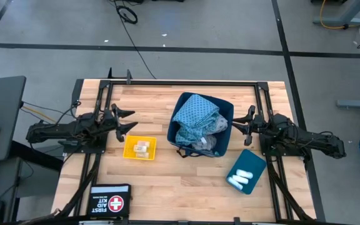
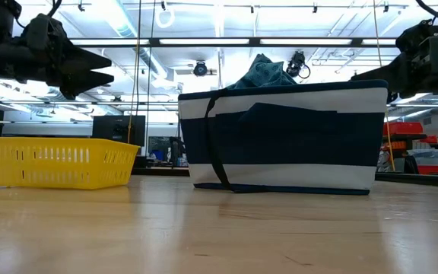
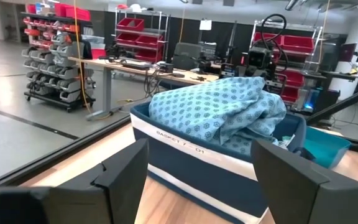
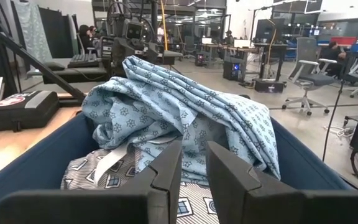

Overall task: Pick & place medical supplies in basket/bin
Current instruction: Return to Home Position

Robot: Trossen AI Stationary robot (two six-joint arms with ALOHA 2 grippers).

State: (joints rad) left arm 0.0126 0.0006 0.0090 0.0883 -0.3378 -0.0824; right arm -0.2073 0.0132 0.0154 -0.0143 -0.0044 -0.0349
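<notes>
A navy basket [image 1: 228, 107] stands mid-table. In it a teal-blue patterned cloth [image 1: 195, 112] is heaped on a grey-blue patterned cloth [image 4: 98, 175] with a pale strap [image 4: 112, 163]. Tiny pale packets [image 1: 142, 147] lie in a yellow bin [image 1: 130, 154] to the basket's left. White rolls [image 1: 239, 180] lie in a teal bin [image 1: 254, 161] to its near right. My left gripper [image 1: 129, 122] hangs open, level, left of the basket and above the yellow bin. My right gripper [image 1: 237, 123] hangs level at the basket's right rim, with a narrow, empty gap between its fingers [image 4: 166, 165].
A black first aid kit [image 1: 110, 201] lies at the table's near left edge. A black frame [image 1: 186, 82] runs along the table's far edge and down both sides. Bare wood shows between the bins and along the near edge.
</notes>
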